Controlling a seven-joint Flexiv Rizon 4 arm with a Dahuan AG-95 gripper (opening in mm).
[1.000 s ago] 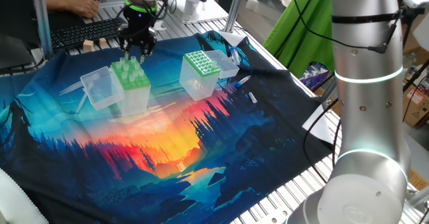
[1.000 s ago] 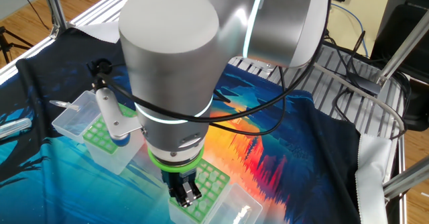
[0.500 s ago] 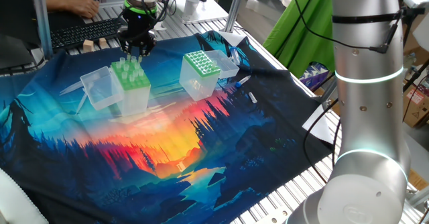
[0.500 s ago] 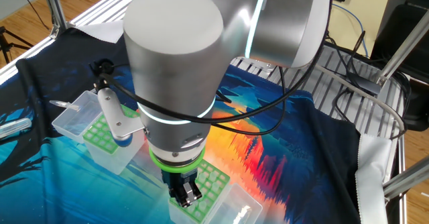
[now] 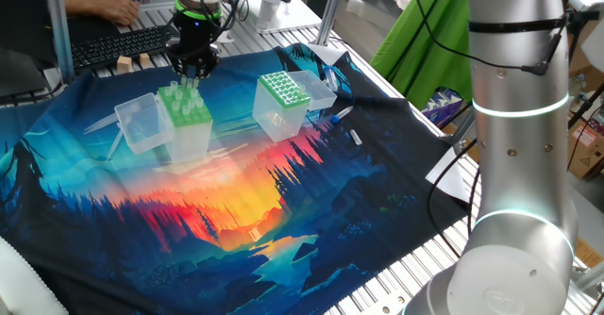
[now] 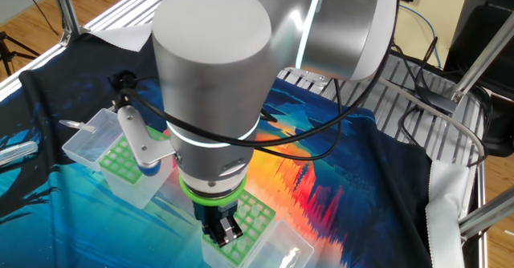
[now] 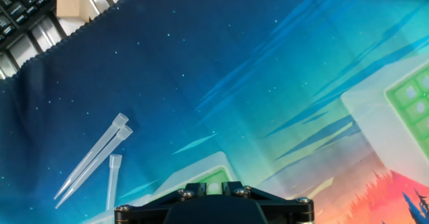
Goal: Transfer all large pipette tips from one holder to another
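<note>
Translucent large pipette tips [image 5: 183,96] stand in light-green holder [image 5: 186,119] near surface's far edge. Gripper [image 5: 192,70], directly above them, has narrowed since a second ago; cannot tell if tip gripped. Dotted-top holder [image 5: 283,103] waits alongside, well apart.

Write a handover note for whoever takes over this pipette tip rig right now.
Claw: points straight down over the light-green holder; cannot tell whether it has closed on a tip.
Things: the large pipette tips stand upright in the light-green holder. The dotted-grid holder sits beside it, apart. Three loose tips lie on the cloth.
Done: no tip visibly stands in the dotted-grid holder.
Left: probably the whole transfer, tip by tip, and perhaps the loose ones.
</note>
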